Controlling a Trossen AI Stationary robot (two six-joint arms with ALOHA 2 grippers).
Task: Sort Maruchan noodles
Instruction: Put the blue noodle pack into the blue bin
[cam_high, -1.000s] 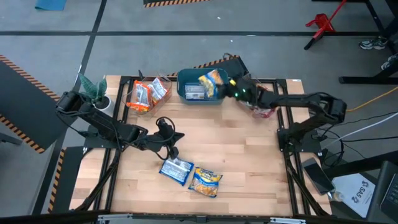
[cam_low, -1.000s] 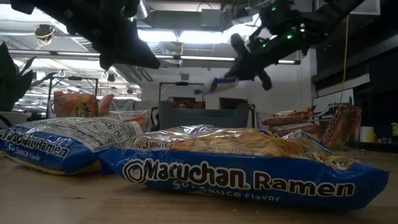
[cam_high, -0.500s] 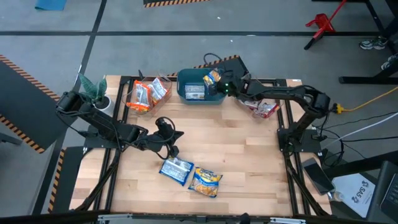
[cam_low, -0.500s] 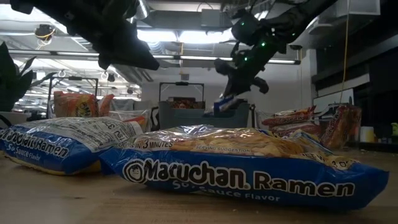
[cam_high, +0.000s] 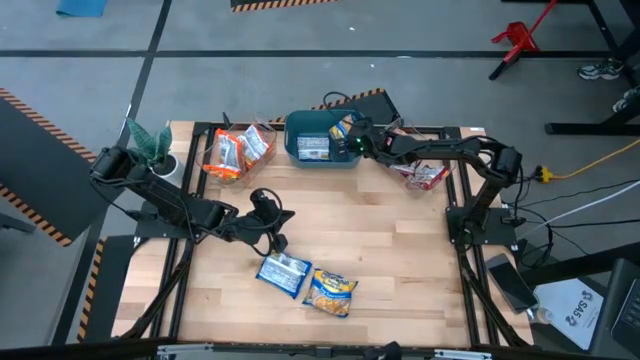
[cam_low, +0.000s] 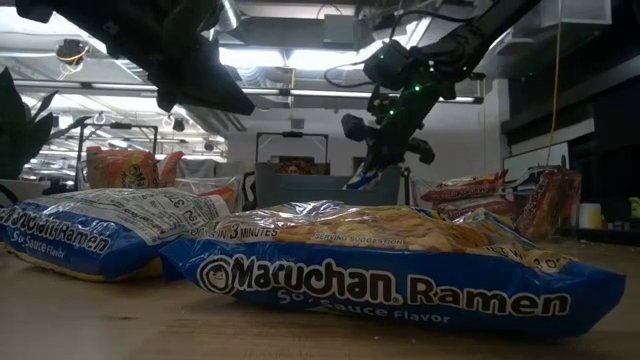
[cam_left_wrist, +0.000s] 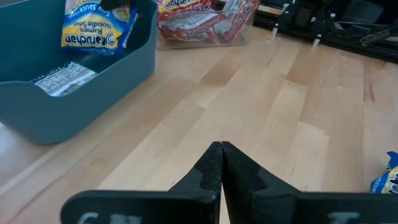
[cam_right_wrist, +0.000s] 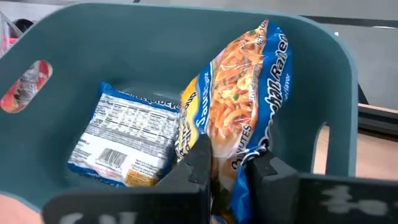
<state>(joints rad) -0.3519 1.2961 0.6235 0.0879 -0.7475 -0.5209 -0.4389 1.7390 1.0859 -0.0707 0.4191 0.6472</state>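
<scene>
Teal plastic bin (cam_high: 300, 132) is our landmark: over its right half our right gripper (cam_right_wrist: 231, 163) pinches a crinkly blue packet (cam_right_wrist: 239, 106) upright; another (cam_right_wrist: 124, 134) lies flat inside. Well in front, above pale wood planks (cam_high: 380, 240), our left gripper (cam_left_wrist: 221, 163) is pressed together near two glossy packets (cam_high: 307, 283).

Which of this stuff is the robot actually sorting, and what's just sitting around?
Part of the job:
- blue noodle packets on the table
- blue packet held by the right gripper
- teal bin
- red packets
- orange packets

Lying about:
- potted plant
- idle left gripper
</scene>
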